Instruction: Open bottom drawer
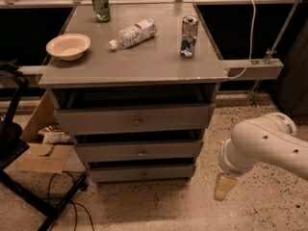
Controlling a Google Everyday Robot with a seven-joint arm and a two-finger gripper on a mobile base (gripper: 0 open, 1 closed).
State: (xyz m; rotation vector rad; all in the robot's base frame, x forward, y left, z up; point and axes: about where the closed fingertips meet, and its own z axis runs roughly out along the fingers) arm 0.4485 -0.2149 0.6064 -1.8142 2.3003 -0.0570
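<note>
**A:** How far along is it?

**B:** Barely begun, I'd say. Nearest, the end effector [225, 186] hangs low over the speckled floor [159, 211], right of the cabinet and apart from it. Wide or narrow, I cannot tell.

**A:** And the bottom drawer?

**B:** The bottom drawer [163, 172] is the lowest of three grey fronts, just above the floor, and looks not drawn out. Its knob [143, 174] is untouched. Reaching it and pulling are both left to do.

**A:** The tabletop?

**B:** The tabletop [159, 61] has a bowl [68, 45] at the left, a bottle [132, 33] lying on its side, a silver can [189, 36] standing at the right and a green can [100, 5] at the far edge.

**A:** The room?

**B:** A black stand [29, 196] and cardboard [43, 157] are on the left, with a railing [144, 1] behind.
</note>
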